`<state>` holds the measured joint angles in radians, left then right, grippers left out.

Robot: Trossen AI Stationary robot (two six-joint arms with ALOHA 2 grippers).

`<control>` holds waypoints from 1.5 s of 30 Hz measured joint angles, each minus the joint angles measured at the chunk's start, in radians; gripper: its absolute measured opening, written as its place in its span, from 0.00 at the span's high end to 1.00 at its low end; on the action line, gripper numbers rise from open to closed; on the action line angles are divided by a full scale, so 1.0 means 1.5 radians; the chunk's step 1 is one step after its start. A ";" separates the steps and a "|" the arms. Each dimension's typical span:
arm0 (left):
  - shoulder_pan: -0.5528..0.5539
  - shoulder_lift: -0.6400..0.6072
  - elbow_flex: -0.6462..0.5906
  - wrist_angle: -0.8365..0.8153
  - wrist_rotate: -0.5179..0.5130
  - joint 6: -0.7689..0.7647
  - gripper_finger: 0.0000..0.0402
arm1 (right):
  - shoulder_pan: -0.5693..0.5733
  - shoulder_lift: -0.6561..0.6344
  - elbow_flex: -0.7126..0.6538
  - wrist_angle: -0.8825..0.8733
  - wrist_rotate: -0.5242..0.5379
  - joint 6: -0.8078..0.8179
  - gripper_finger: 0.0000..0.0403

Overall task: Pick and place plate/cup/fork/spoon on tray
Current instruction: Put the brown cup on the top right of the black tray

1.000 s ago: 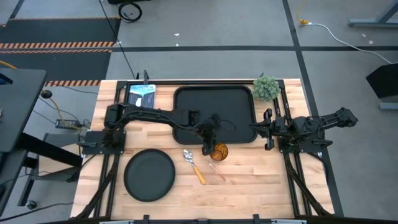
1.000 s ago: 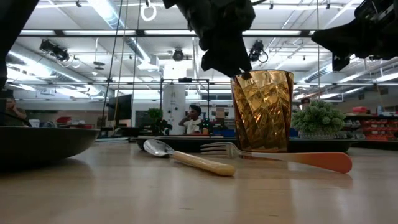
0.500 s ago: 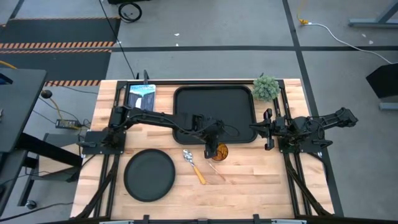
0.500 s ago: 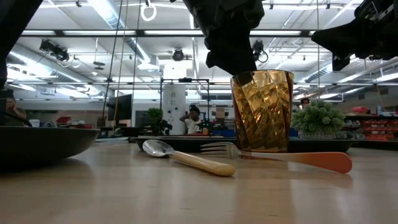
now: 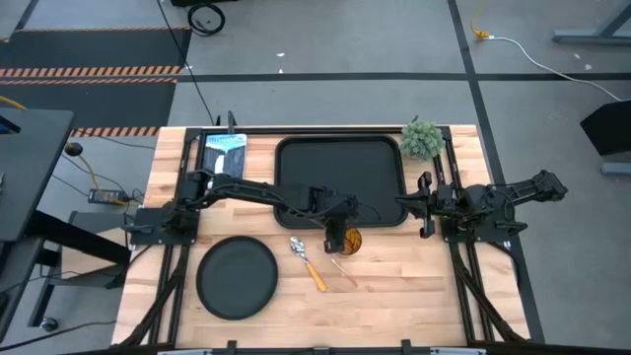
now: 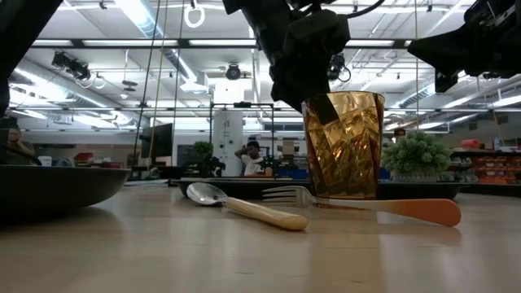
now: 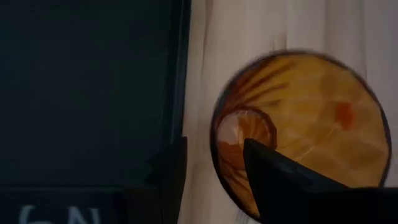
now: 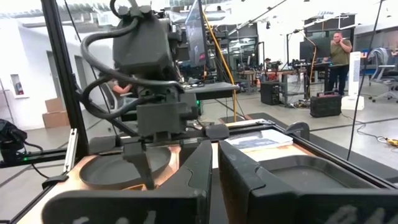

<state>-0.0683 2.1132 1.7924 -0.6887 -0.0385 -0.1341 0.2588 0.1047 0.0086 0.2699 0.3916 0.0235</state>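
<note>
Translucent amber-orange cup [image 5: 346,241]: one, upright on worktop just off tray's near edge | left hand [image 5: 337,237] spread, one finger inside cup, one outside | right hand [image 5: 424,205] clenched, idle by tray's right end | one each: large black rectangular tray [image 5: 340,177], round black plate [image 5: 237,277], yellow-handled spoon [image 5: 307,262], red-handled fork [image 5: 343,271] | light wooden worktop [image 5: 414,286]; workshop hall behind

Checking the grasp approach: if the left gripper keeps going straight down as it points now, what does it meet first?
Probably the cup: the left gripper straddles its rim, one finger inside, the other outside beside the tray. Then the table.
</note>
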 joint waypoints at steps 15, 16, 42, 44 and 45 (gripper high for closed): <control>0.000 0.000 0.000 0.010 -0.036 0.028 0.94 | 0.000 0.000 0.000 0.004 0.000 0.000 0.92; 0.001 0.000 0.000 0.011 -0.035 0.028 0.96 | 0.000 0.000 0.000 0.004 0.000 0.000 0.92; 0.084 0.001 0.094 0.029 0.012 0.062 0.96 | 0.000 0.000 0.000 0.004 0.000 0.000 0.92; 0.107 0.001 0.094 0.040 0.011 0.063 0.96 | 0.000 0.000 0.000 0.004 0.000 0.000 0.92; 0.117 0.001 0.094 0.049 0.011 0.063 0.96 | 0.000 0.000 0.000 0.004 0.000 0.000 0.92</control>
<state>0.1078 2.1151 1.9332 -0.6158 -0.0227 -0.0399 0.2588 0.1047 0.0086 0.2752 0.3916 0.0235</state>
